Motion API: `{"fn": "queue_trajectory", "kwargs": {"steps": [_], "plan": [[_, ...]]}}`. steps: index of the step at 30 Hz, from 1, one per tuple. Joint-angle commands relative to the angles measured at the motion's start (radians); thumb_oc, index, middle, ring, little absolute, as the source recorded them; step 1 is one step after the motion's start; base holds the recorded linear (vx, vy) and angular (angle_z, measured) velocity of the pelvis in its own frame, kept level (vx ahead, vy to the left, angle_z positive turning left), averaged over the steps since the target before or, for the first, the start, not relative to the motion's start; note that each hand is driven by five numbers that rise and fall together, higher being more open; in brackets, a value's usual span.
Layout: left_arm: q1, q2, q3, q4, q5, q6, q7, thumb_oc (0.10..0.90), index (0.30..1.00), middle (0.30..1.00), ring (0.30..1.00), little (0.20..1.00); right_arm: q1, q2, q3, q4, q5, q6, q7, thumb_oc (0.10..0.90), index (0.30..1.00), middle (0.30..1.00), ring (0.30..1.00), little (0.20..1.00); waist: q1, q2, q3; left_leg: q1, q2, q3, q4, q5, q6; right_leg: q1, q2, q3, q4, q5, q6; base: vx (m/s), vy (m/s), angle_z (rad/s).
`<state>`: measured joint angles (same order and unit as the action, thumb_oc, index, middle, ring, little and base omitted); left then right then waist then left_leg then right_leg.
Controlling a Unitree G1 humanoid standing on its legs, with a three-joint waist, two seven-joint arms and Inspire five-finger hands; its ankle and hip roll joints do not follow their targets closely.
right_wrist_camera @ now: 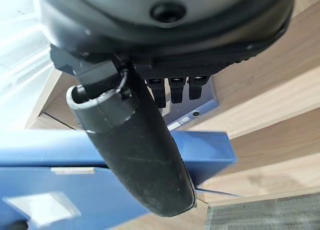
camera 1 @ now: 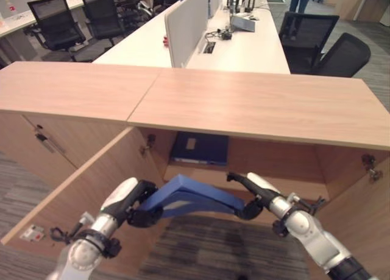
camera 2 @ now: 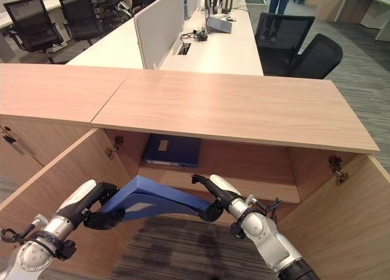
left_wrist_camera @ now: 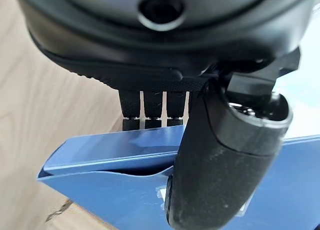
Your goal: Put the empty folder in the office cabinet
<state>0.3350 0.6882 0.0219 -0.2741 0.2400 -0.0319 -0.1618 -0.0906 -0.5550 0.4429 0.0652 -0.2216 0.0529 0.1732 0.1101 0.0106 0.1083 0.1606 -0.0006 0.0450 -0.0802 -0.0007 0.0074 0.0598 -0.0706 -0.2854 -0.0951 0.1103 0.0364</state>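
Right at the open wooden cabinet (camera 1: 256,112), the left (camera 1: 131,202) hand is pinching the empty blue plastic folder (camera 1: 189,198) by one end, the right hand open at the other; it's probably light, stiff-ish and kinda slippery.

The cabinet (camera 1: 256,103) is matt, pale wood-grain laminate with metal hinges (camera 1: 370,167); the blue folder (camera 1: 189,198) looks smooth, slightly glossy plastic; the floor (camera 1: 213,249) is rough grey carpet.

Beyond the cabinet I see a long white table (camera 1: 256,49) split by a grey divider panel (camera 1: 186,21). Black office chairs (camera 1: 323,49) stand along its right edge, and more chairs (camera 1: 55,21) off its left. A grey patterned carpet (camera 1: 219,249) lies below.
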Motion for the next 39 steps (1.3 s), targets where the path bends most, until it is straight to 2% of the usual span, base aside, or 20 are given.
{"fn": "queue_trajectory", "kwargs": {"steps": [1, 4, 7, 20, 24, 26, 28, 36, 37, 38, 39], "plan": [[-0.164, 0.002, -0.036, -0.2, -0.171, -0.158, 0.079, 0.4, 0.3, 0.3, 0.3, 0.3, -0.153, 0.072, 0.086, -0.033, 0.098, -0.098, -0.021, 0.8, 0.9, 0.9, 0.9, 0.9, -0.015, -0.034, -0.037, 0.03, -0.008, -0.044, -0.007, -0.083, -0.021, 0.071, -0.033, -0.015, 0.008, -0.086, 0.06, 0.0, 0.0, 0.0], [-0.191, 0.002, -0.051, -0.204, -0.149, -0.158, 0.091, 0.4, 0.3, 0.3, 0.3, 0.3, -0.159, 0.09, 0.108, -0.008, 0.103, -0.098, -0.017, 0.8, 0.9, 0.9, 0.9, 0.9, -0.015, -0.036, -0.038, 0.03, -0.007, -0.043, -0.007, -0.084, -0.022, 0.072, -0.033, -0.015, 0.008, -0.086, 0.06, 0.0, 0.0, 0.0], [-0.228, 0.011, -0.056, -0.2, -0.062, -0.153, 0.114, 0.4, 0.3, 0.3, 0.3, 0.3, -0.171, 0.114, 0.142, 0.0, 0.136, -0.094, -0.001, 0.8, 0.9, 0.9, 0.9, 0.9, -0.015, -0.04, -0.041, 0.03, -0.005, -0.041, -0.007, -0.083, -0.024, 0.071, -0.032, -0.013, 0.008, -0.086, 0.06, 0.0, 0.0, 0.0], [-0.239, 0.032, -0.016, -0.18, 0.044, -0.16, 0.134, 0.4, 0.3, 0.3, 0.3, 0.3, -0.193, 0.11, 0.153, -0.007, 0.137, -0.093, 0.011, 0.8, 0.9, 0.9, 0.9, 0.9, -0.008, -0.043, -0.048, 0.031, -0.003, -0.038, -0.007, -0.082, -0.028, 0.072, -0.031, -0.015, 0.008, -0.089, 0.06, 0.0, 0.0, 0.0], [-0.252, 0.061, -0.016, -0.17, 0.108, -0.165, 0.138, 0.4, 0.3, 0.3, 0.3, 0.3, -0.208, 0.103, 0.158, -0.012, 0.123, -0.097, 0.012, 0.8, 0.9, 0.9, 0.9, 0.9, -0.007, -0.042, -0.049, 0.032, -0.003, -0.035, -0.007, -0.081, -0.029, 0.071, -0.031, -0.016, 0.008, -0.089, 0.06, 0.0, 0.0, 0.0], [-0.246, 0.081, -0.007, -0.174, 0.135, -0.169, 0.133, 0.4, 0.3, 0.3, 0.3, 0.3, -0.216, 0.094, 0.156, -0.016, 0.109, -0.099, 0.015, 0.8, 0.9, 0.9, 0.9, 0.9, -0.005, -0.043, -0.049, 0.032, -0.002, -0.034, -0.007, -0.08, -0.03, 0.072, -0.029, -0.016, 0.008, -0.09, 0.06, 0.0, 0.0, 0.0], [-0.256, 0.125, 0.006, -0.175, 0.17, -0.173, 0.124, 0.4, 0.3, 0.3, 0.3, 0.3, -0.221, 0.052, 0.144, -0.026, 0.025, -0.112, 0.007, 0.8, 0.9, 0.9, 0.9, 0.9, -0.01, -0.04, -0.049, 0.032, -0.003, -0.032, -0.007, -0.079, -0.03, 0.07, -0.029, -0.015, 0.008, -0.088, 0.062, 0.0, 0.0, 0.0], [-0.254, 0.179, 0.039, -0.192, 0.184, -0.185, 0.111, 0.4, 0.3, 0.3, 0.3, 0.3, -0.246, -0.005, 0.116, -0.04, -0.052, -0.122, 0.002, 0.8, 0.9, 0.9, 0.9, 0.9, -0.013, -0.038, -0.052, 0.033, -0.004, -0.033, -0.007, -0.079, -0.029, 0.068, -0.027, -0.011, 0.008, -0.087, 0.063, 0.0, 0.0, 0.0], [-0.281, 0.19, -0.004, -0.175, 0.16, -0.212, 0.109, 0.4, 0.3, 0.3, 0.3, 0.3, -0.268, 0.024, 0.18, 0.147, -0.066, -0.145, -0.02, 0.8, 0.9, 0.9, 0.9, 0.9, -0.005, -0.035, -0.053, 0.037, -0.002, -0.036, -0.007, -0.081, -0.031, 0.073, -0.027, -0.014, 0.008, -0.091, 0.063, 0.0, 0.0, 0.0], [-0.281, 0.197, -0.011, -0.181, 0.158, -0.201, 0.114, 0.4, 0.3, 0.3, 0.3, 0.3, -0.333, 0.028, 0.186, 0.147, -0.129, -0.108, -0.077, 0.8, 0.9, 0.9, 0.9, 0.9, 0.0, -0.037, -0.053, 0.037, -0.002, -0.038, -0.007, -0.081, -0.031, 0.073, -0.027, -0.016, 0.008, -0.09, 0.063, 0.0, 0.0, 0.0], [-0.283, 0.201, -0.012, -0.18, 0.146, -0.192, 0.116, 0.4, 0.3, 0.3, 0.3, 0.3, -0.37, 0.017, 0.173, 0.148, -0.12, -0.121, -0.059, 0.8, 0.9, 0.9, 0.9, 0.9, 0.002, -0.039, -0.053, 0.034, -0.004, -0.039, -0.007, -0.078, -0.031, 0.07, -0.027, -0.016, 0.008, -0.09, 0.063, -0.01, 0.006, -0.04]]}}
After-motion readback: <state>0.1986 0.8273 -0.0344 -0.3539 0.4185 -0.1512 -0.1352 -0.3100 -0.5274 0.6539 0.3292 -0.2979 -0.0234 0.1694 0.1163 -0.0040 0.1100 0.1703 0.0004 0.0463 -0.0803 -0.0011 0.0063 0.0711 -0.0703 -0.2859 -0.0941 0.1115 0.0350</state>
